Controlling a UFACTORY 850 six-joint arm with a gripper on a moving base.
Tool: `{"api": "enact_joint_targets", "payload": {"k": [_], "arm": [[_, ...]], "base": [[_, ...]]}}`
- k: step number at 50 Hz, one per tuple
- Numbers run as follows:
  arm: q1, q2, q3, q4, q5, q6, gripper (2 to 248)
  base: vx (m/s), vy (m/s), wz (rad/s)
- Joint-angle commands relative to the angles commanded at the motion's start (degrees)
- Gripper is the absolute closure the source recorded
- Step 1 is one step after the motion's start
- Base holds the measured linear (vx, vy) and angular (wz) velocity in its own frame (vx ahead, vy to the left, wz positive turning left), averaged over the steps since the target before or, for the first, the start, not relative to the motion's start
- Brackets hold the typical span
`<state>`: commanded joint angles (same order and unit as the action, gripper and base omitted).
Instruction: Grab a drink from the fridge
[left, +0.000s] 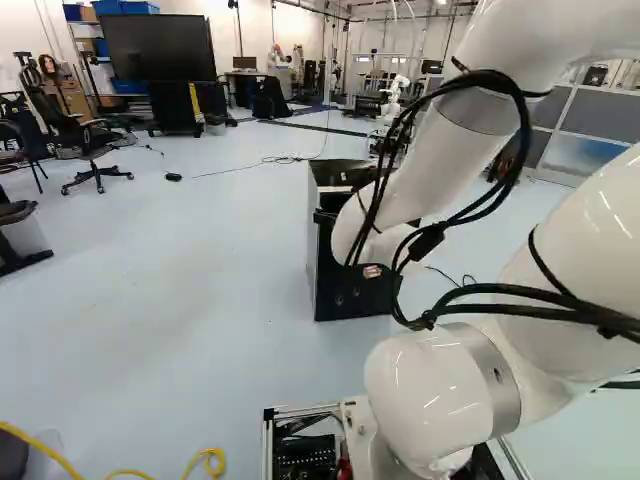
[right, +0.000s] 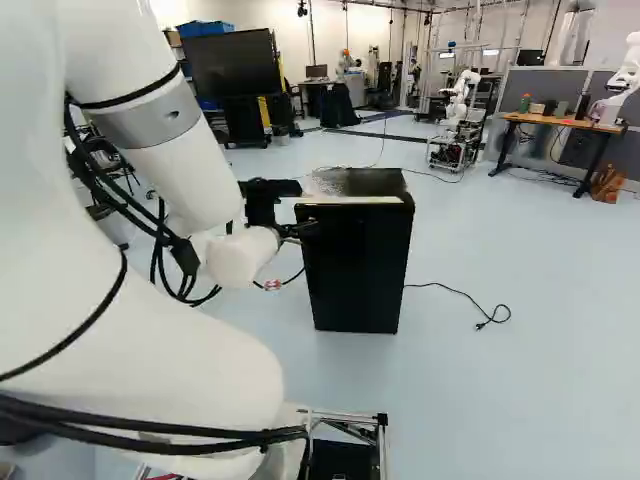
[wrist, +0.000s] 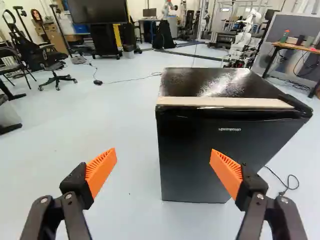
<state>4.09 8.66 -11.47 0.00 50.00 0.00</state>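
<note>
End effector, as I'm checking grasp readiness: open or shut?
Open: in the wrist view, the end effector has orange pads wide apart, gripping nothing.

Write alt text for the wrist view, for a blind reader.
A small black fridge stands on a pale floor ahead of the open claw, whose orange pads stand wide apart. Farther off are a wheeled office chair, a large dark screen and another robot.

White walls (left: 257, 35) rise behind a large dark screen (left: 160, 47) as a black office chair (left: 85, 138) and, opposite, a wood-topped desk (right: 560, 122) by grey partitions (right: 545, 82) stand before us on pale blue floor (left: 200, 250).
</note>
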Motion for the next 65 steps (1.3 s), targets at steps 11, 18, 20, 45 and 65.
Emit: {"api": "enact_joint_targets", "payload": {"k": [11,18,20,45,65], "arm": [[1.63,-3.01,-2.82,0.02,0.0,0.0,3],[2.66,-4.86,-4.61,0.68,0.0,0.0,3],[3.01,-5.43,-5.16,1.0,0.0,0.0,3],[6.99,-10.93,-10.72,6.74,0.0,0.0,3],[10.49,-13.77,-13.74,14.51,0.02,0.0,3]], "base": [[0.0,0.0,0.0],[0.0,0.0,0.0],[0.0,0.0,0.0],[0.0,0.0,0.0],[0.0,0.0,0.0]]}}
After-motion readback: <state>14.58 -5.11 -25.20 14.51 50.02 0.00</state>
